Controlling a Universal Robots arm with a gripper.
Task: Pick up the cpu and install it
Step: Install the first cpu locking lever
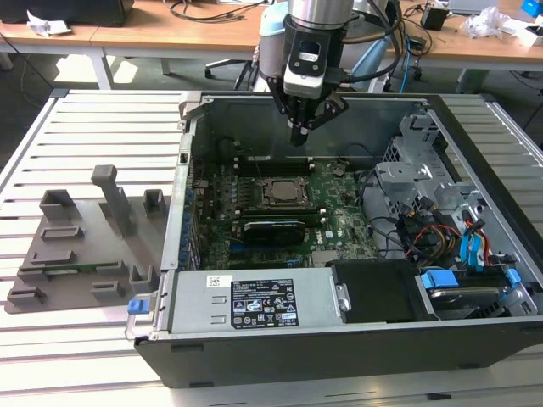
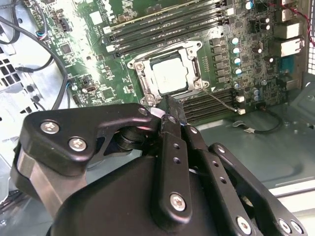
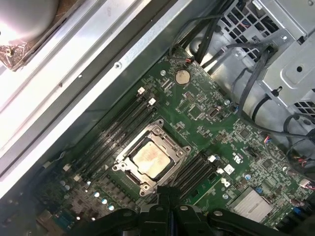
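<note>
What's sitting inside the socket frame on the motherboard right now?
The cpu lies flat inside the socket frame, its pale metal top showing in both wrist views. Whatever is beneath it is covered. The gripper hangs above it, apart.

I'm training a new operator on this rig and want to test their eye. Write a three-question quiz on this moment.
1. True or false: the cpu lies in the socket on the motherboard.
2. The gripper is: A) above the open case, clear of the cpu; B) down on the cpu, touching it; C) outside the case altogether.
3. Fill in: the gripper's fingers are ____ and hold nothing.
Key: 1 true; 2 A; 3 shut.
</note>
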